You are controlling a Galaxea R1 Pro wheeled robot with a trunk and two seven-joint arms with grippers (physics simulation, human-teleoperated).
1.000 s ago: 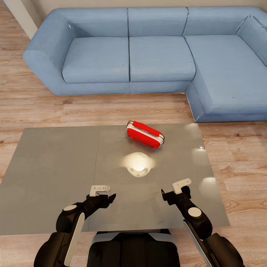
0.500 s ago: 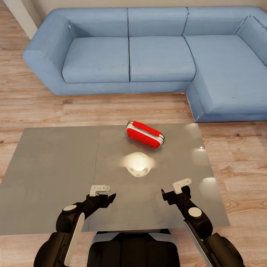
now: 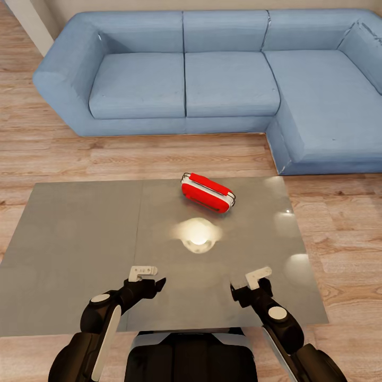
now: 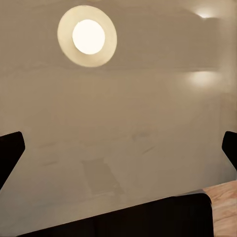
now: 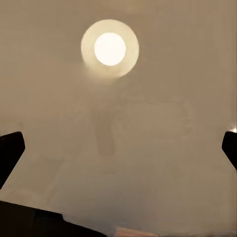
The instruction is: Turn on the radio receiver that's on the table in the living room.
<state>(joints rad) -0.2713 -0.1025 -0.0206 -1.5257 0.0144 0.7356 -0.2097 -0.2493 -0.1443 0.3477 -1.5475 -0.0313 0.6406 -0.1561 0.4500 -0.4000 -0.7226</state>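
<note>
Your right gripper hangs over the near edge of the table, and its two fingers are spread wide apart with nothing between them. In the right wrist view you can see one dark fingertip at each side and only the shiny grey top in the gap. Your left gripper is the same: fingers apart, nothing held, low over the near part of the table.

Look at the radio receiver. It is small and red, and it sits on the far half of the table, closer to the blue sofa than to you. It lies a bit slanted. It is well apart from both grippers, with a bright lamp glow on the table top between you and it.

I think the step now is to reach out to the radio. The right arm looks like the better one, since the radio is a little to that side. Go forward slowly and stay above the table so you do not scrape it. From here you cannot see the dial or any button, so find it before you press. Push gently, because a small, light radio could slide away or tip over.
</note>
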